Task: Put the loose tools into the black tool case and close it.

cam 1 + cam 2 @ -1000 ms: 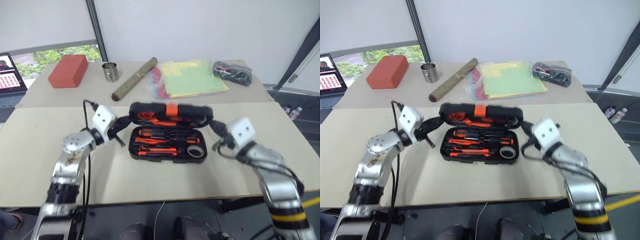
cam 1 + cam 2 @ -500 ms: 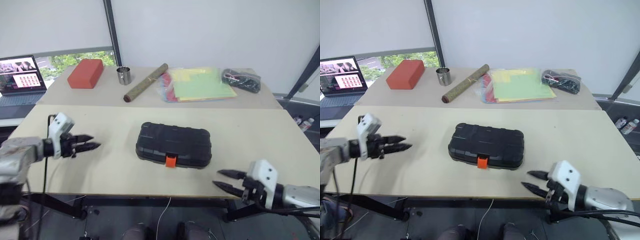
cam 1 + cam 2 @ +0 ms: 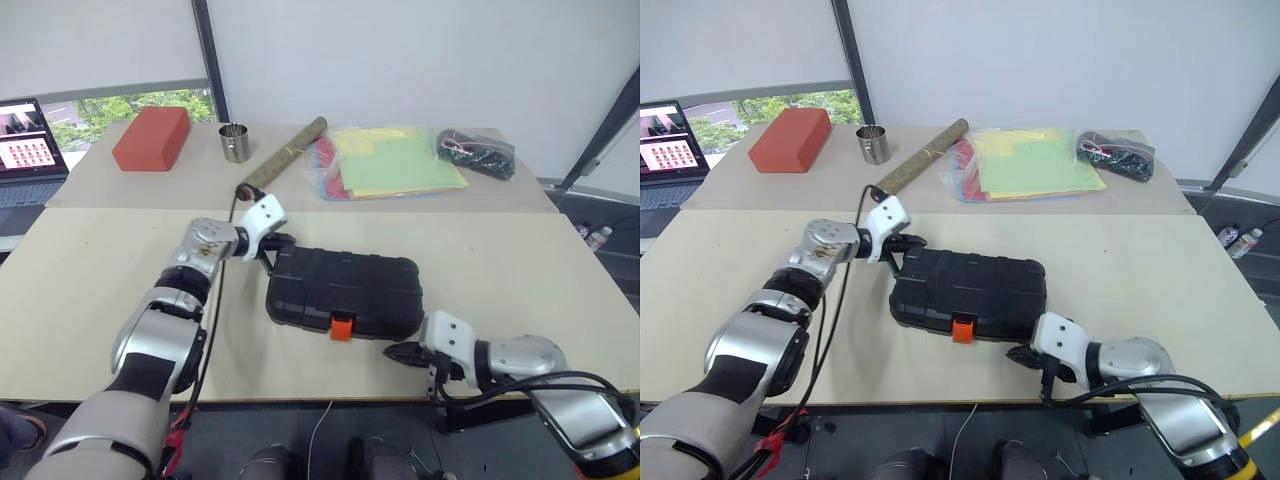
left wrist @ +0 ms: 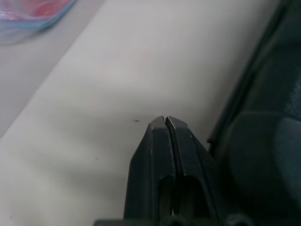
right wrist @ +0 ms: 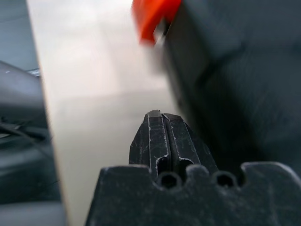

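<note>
The black tool case (image 3: 345, 290) lies closed in the middle of the near table, its orange latch (image 3: 342, 326) facing the front edge. The loose tools are out of view. My left gripper (image 3: 278, 243) is shut and empty, its tips at the case's far left corner; the left wrist view shows the closed fingers (image 4: 157, 136) beside the case wall (image 4: 263, 141). Low over the table's front edge, my right gripper (image 3: 392, 352) is shut and empty, just right of the latch (image 5: 153, 16) and pointing at the case's front side.
On the far table stand a red block (image 3: 151, 138), a metal cup (image 3: 234, 142), a rolled tube (image 3: 285, 153), a bag of coloured sheets (image 3: 390, 160) and a dark cable bundle (image 3: 475, 152). A laptop (image 3: 25, 140) sits at the far left.
A second ago the case stood open with tools inside; half a second ago it lay closed with both grippers open and away. Now both grippers are shut and next to the case. The camera has shifted.
</note>
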### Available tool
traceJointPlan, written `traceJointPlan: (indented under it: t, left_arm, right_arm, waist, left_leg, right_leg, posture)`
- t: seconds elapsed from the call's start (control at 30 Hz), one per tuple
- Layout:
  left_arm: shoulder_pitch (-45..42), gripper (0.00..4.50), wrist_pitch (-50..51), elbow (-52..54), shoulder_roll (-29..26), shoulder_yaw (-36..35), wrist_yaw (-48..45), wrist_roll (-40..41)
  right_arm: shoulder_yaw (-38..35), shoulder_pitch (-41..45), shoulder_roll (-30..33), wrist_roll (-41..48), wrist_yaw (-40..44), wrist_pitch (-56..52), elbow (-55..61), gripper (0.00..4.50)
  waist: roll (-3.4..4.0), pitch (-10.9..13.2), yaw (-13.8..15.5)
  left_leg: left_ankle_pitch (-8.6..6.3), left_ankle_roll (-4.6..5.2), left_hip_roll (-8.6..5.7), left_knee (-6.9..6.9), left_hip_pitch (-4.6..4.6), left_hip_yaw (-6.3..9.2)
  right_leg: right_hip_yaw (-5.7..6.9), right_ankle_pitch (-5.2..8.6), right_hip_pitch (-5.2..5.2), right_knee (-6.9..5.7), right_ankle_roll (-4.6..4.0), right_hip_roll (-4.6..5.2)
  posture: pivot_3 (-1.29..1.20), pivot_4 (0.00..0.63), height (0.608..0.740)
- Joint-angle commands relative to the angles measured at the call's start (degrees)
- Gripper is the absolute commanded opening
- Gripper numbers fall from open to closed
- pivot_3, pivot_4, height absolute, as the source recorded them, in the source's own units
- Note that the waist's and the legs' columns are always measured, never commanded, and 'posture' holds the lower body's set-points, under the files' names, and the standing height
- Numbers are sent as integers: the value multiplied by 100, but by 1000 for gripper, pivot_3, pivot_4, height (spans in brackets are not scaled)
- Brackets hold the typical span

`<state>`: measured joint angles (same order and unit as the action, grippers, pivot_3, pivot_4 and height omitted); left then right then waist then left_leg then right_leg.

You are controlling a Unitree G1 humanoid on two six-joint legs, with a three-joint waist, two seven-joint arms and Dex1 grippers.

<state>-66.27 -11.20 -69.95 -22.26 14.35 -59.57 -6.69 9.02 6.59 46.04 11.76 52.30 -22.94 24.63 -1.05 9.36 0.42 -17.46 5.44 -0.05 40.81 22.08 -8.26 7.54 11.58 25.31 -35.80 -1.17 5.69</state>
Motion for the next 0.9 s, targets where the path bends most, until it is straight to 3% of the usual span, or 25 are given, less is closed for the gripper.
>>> traceJointPlan:
  t: [0.03,0.13,0.3,0.43,0.5,0.57,0.67,0.9]
  left_arm:
    - [158,64,-448,-3,-45,295,-1839,-165]
    - [263,64,-189,242,-98,75,-2843,184]
    - [172,64,621,730,-226,-585,-2922,769]
    - [-44,64,2288,1343,-477,-1127,-3125,1400]
    - [179,64,3191,2285,-529,-1018,-3271,1802]
    - [622,64,3625,3458,-505,-730,-3293,1936]
    - [1146,64,3447,4468,-234,-302,-2882,1668]
    - [1383,64,2360,4266,293,659,-2109,769]
  right_arm:
    - [-477,130,61,-92,-278,-52,-236,0]
    - [-835,-20,175,-157,-399,30,-476,0]
    - [-1492,-551,287,152,-299,-112,-210,0]
    - [-2506,-1079,206,1346,-89,-907,642,0]
    - [-2835,-1108,66,1992,-229,-1344,991,0]
    - [-2878,-1040,-47,2310,-446,-1618,1241,0]
    - [-2553,-835,-155,2399,-753,-1858,1409,0]
    - [-1577,-527,40,1897,-944,-1941,1151,0]
  waist:
    - [0,0,3]
    - [0,0,1]
    - [-4,4,27]
    - [-4,4,12]
    - [-4,4,-8]
    - [-3,3,-8]
    - [0,1,14]
    - [5,-2,64]
  left_leg:
    - [0,0,0,1,-2,0]
    - [-1,1,-2,10,-1,-3]
    - [-1,2,4,51,27,25]
    - [0,4,6,55,30,39]
    - [0,5,7,56,24,39]
    - [-1,5,10,56,11,44]
    - [-3,5,7,49,-13,44]
    - [-4,8,2,62,-2,42]
  right_leg:
    - [1,0,-2,1,0,5]
    - [2,0,1,-11,1,49]
    - [-2,-2,8,-24,-1,76]
    - [3,-4,6,-31,-5,71]
    - [1,-4,1,-33,-5,64]
    - [-1,-3,-14,-32,-3,63]
    - [-19,0,-29,-31,-1,71]
    - [-29,-6,-23,-33,-7,74]
  posture:
    - [0,150,736]
    - [0,150,736]
    - [0,150,736]
    - [0,150,736]
    - [0,150,736]
    - [0,150,736]
    - [0,150,736]
    - [0,150,736]
